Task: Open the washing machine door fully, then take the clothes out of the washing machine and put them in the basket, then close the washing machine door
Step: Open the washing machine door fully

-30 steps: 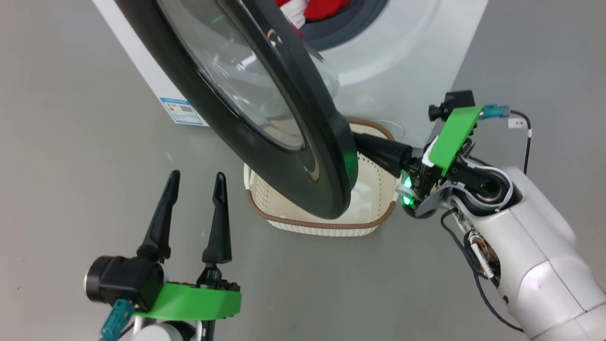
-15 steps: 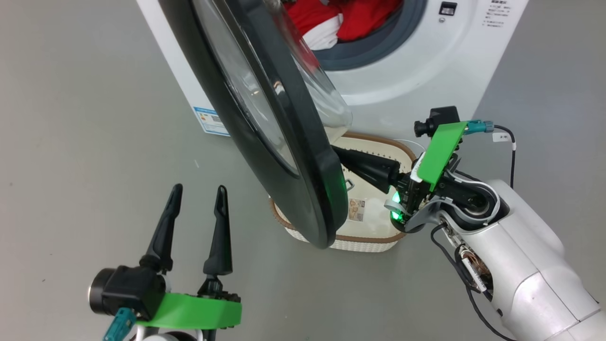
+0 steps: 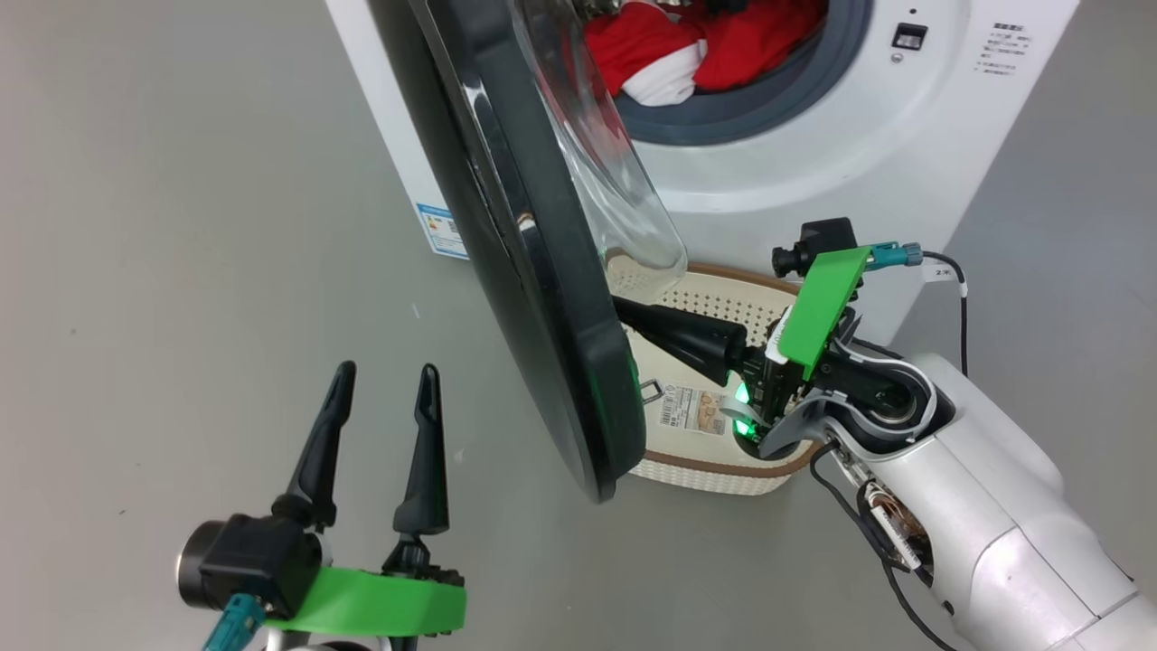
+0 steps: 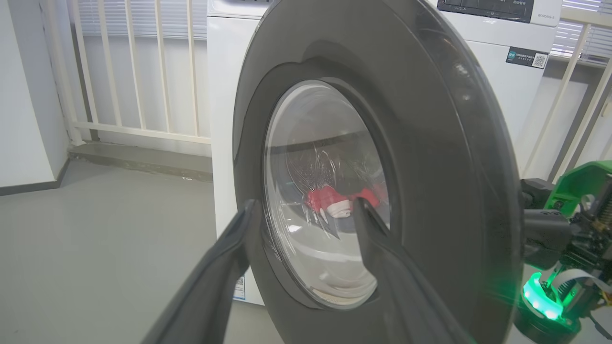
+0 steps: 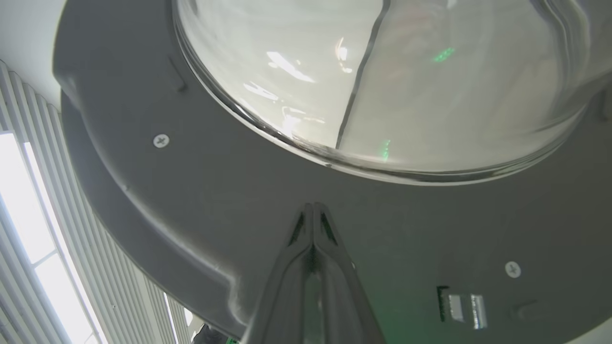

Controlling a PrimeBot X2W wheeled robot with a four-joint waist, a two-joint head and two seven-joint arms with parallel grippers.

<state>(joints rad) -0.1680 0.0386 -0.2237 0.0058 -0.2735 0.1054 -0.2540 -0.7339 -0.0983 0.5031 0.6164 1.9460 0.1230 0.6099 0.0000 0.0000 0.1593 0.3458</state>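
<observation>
We saw a smooth grey floor [image 3: 181, 271] with a few small marks on it. The washer [image 3: 813, 172] stood on that floor, with a blue sticker [image 3: 443, 231] low on its side. Behind it were white bars [image 4: 143, 71] like a fence and a white wall [image 4: 24, 95].

The door [image 3: 533, 298] stood part way open, and its glass bowl faced the drum. The clothes [image 3: 669, 54] lay red and white in the mouth of the drum. The basket [image 3: 723, 470] sat on the floor, right at the washer's front. The door's low edge hung over the basket's left end. A paper label [image 3: 691, 409] showed inside the basket.

The right gripper [image 5: 313, 206] was squeezed shut with nothing in it. Its tips were at the grey inner side of the door, just under the glass. We could not tell if they touched it. The left gripper [image 3: 385, 368] was spread wide over the floor, on the door's outer side, and it held nothing.
</observation>
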